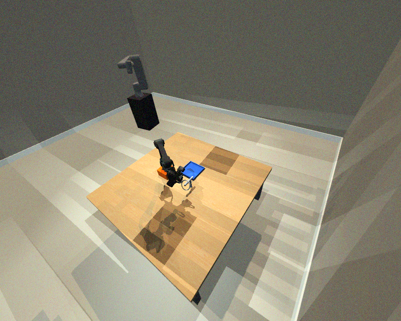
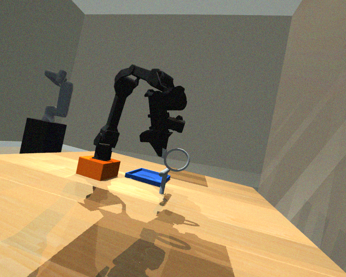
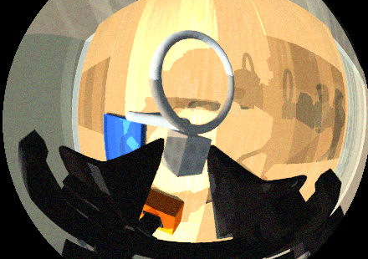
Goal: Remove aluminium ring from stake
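Carefully was the way to go, for the ring hung upright just above the cross-bar of the stake, apparently free of it. The fingers pinched its tab, one on each side. A little more height over the stake seemed wise before any sideways travel, since the low edge could have caught the bar. Next, the ring needed to pass toward the blue tray, beyond the stake in the exterior view, and be tipped level and set down before release; dropped upright, it might have rolled or propped on the rim. It looked thin, round and pale grey, its tab a small blocky lug, both rigid.
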You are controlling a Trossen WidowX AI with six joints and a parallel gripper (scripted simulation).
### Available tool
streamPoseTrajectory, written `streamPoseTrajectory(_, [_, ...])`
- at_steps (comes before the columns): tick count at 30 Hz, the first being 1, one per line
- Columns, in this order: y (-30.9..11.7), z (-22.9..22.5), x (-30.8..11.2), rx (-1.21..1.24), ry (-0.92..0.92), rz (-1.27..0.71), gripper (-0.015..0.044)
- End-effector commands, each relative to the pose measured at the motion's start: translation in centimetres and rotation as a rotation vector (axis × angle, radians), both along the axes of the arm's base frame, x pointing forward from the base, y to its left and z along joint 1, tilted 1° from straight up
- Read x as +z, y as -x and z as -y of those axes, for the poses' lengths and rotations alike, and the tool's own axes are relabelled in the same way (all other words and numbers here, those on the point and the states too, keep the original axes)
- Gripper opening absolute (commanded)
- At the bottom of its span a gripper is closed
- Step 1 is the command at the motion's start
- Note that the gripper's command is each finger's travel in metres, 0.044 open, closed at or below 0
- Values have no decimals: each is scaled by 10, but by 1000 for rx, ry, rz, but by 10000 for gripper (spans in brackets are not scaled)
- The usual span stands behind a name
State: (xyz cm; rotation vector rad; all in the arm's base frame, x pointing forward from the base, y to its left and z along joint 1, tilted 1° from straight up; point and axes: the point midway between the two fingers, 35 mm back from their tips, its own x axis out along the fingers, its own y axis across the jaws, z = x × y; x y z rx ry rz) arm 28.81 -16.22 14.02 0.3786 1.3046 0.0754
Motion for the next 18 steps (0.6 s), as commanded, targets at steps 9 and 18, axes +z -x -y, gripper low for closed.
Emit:
streamPoseTrajectory(9, [-22, 2, 0, -3, -5, 1, 0])
streamPoseTrajectory(18, [-36, 2, -1, -3, -6, 2, 0])
